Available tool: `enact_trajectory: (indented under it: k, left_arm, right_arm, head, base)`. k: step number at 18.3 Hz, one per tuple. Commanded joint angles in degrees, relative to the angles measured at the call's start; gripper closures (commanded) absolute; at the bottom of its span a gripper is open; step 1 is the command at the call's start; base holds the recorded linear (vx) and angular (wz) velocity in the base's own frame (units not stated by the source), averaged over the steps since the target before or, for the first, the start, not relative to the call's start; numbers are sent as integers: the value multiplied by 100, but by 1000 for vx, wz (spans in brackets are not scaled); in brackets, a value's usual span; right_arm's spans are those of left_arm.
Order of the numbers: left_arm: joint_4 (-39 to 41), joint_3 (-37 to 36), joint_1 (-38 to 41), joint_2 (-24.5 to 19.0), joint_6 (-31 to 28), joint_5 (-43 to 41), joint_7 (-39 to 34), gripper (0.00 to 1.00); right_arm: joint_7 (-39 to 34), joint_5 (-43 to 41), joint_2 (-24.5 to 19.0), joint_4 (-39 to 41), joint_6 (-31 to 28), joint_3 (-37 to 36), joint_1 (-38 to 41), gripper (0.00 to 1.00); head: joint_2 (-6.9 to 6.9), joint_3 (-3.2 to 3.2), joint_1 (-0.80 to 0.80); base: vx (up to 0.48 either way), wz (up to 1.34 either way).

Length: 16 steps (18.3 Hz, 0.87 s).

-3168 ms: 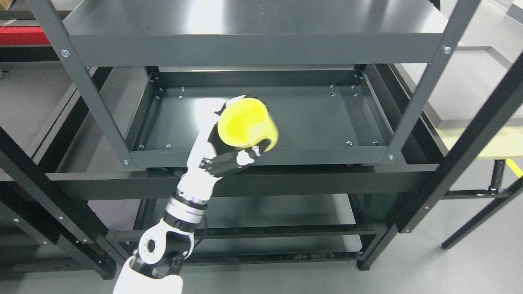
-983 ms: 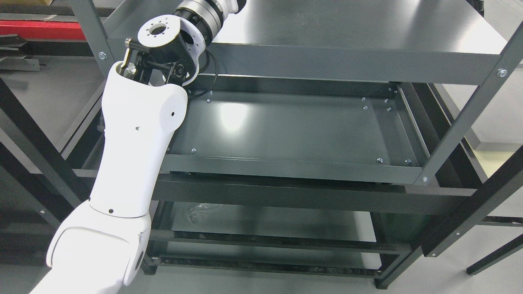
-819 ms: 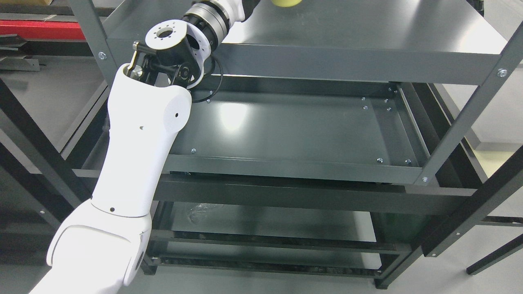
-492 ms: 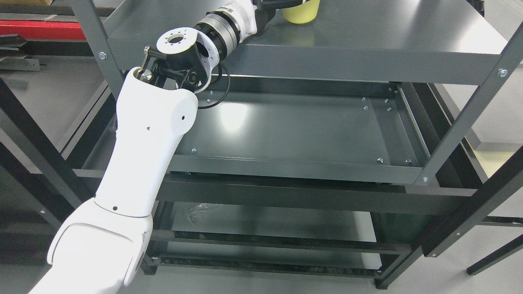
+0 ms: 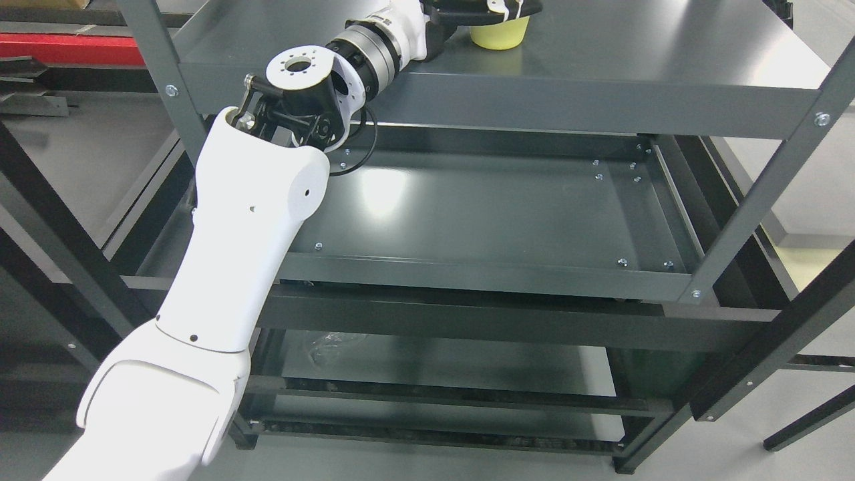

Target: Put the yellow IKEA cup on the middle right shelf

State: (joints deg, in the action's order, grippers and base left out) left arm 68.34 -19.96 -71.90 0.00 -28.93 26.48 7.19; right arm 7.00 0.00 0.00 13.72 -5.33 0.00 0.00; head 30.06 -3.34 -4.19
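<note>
The left arm [image 5: 247, 220] enters at the lower left and rises steeply across the front of the rack [image 5: 755, 200]; its elbow joint [image 5: 304, 83] sits level with the front lip of the upper shelf [image 5: 601, 53]. Beneath that lip lies a recessed lower shelf [image 5: 481, 214], bare, its bolts visible along the edges. Beyond the elbow, the wrist reaches over the shelf, and the left hand [image 5: 477, 8] is cut off by the top edge of the picture. Its fingers [image 5: 514, 8] wrap the upper part of the cup [image 5: 499, 37]; the grip is opening to release it. The cup stands upright, base at or just above the shelf surface, near the middle of the shelf's width; contact cannot be confirmed. The right arm is not in view. Judged step: set-down and release. Procedure: lower until the base seats flat, keeping the cup vertical. If the right portion of the shelf is the required spot, shift the cup rightward before seating. Open the fingers fully before any withdrawal; a partial release risks dragging or tipping the cup. Withdraw upward and back, keeping the forearm clear of the shelf lip and the left post [image 5: 160, 80].
</note>
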Motion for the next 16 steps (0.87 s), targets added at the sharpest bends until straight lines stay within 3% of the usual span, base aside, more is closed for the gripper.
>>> enact_trajectory:
  k: [1,10,16]
  left_arm:
    - [547,387,-245,-100,10,-275,-7,1]
    - [1559,599,-430,-100,-271,-591,63,1]
    - [1928,731,-421,-100,-271,-591,1213,3]
  right_arm:
    - [-32,-141,100,-1,-3,97,79,1]
    - [-32,-141,100,-1,-3,97,79,1]
    - [-32,-141,100,-1,-3,97,79,1]
  head:
    - [0,0,0]
    - [-1,0,0]
    - [0,0,0]
  base:
    - [-4,-14]
    - [-1,-3]
    - [0,0]
